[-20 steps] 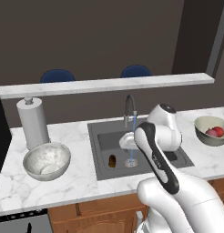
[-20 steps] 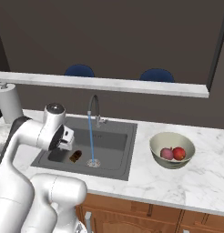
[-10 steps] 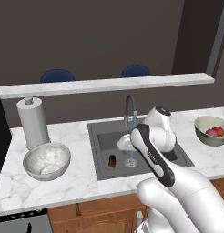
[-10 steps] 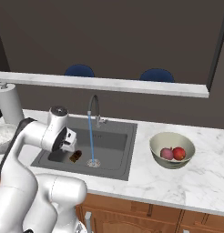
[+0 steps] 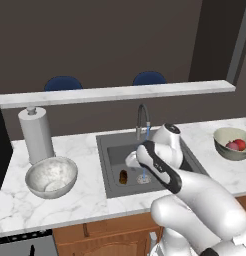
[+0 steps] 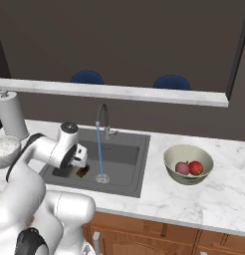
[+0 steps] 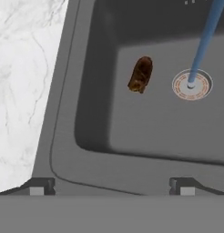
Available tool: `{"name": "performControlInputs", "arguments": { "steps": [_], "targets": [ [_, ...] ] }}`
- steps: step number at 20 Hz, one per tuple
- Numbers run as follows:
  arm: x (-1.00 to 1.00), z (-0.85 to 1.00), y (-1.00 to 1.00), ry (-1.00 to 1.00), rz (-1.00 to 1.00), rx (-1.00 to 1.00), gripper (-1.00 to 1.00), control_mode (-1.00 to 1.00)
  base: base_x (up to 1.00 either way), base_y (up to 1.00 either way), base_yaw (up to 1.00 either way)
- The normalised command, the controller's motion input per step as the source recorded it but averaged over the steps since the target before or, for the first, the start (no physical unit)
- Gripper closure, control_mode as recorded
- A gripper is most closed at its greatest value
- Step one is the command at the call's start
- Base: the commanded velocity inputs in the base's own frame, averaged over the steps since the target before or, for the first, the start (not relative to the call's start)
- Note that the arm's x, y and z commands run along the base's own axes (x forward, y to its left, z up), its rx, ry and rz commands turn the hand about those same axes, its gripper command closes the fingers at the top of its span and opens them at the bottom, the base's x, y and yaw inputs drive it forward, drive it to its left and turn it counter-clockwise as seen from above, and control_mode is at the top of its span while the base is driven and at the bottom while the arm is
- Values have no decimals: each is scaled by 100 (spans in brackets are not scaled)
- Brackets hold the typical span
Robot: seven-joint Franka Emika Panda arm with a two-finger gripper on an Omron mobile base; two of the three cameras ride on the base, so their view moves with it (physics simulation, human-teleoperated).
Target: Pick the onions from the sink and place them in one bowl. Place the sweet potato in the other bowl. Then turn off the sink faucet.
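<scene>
The sweet potato (image 7: 140,74) lies on the floor of the sink (image 7: 91,113), left of the drain; it also shows as a sweet potato (image 5: 123,176) (image 6: 83,172) in both base views. My gripper (image 7: 111,186) hangs open above the sink's left part, a little short of the sweet potato, nothing between its fingers; from the right it is the gripper (image 6: 78,162) just over the basin. Two onions (image 6: 182,168) (image 6: 195,168) rest in the olive-beige bowl (image 6: 188,152) on the right counter. The grey mottled bowl (image 5: 51,176) stands empty on the left. Water runs from the faucet (image 5: 142,117).
A paper towel roll (image 5: 36,134) stands behind the grey bowl. A raised marble ledge (image 5: 115,92) runs behind the sink. The blue water stream (image 7: 205,41) falls onto the drain (image 7: 191,84). White marble counter (image 7: 27,68) borders the sink's left rim.
The arm has swung left and lowered the hand toward the sink's left part. The jaws have stayed open. The sweet potato, onions and bowls have not moved.
</scene>
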Motion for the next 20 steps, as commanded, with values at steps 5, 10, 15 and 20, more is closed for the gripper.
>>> {"name": "performControlInputs", "arguments": {
  "steps": [5, 10, 15, 20],
  "targets": [
    [44, -10, 0, -2, 0, 0, -100, -100, 0, 0, 0],
    [26, -11, 0, -1, 0, 0, -100, -100, 0, 0, 0],
    [6, -16, 0, 0, 0, 0, -100, -100, 0, 0, 0],
    [0, -21, 6, 0, -1, 0, -100, -100, 0, 0, 0]
  ]
}}
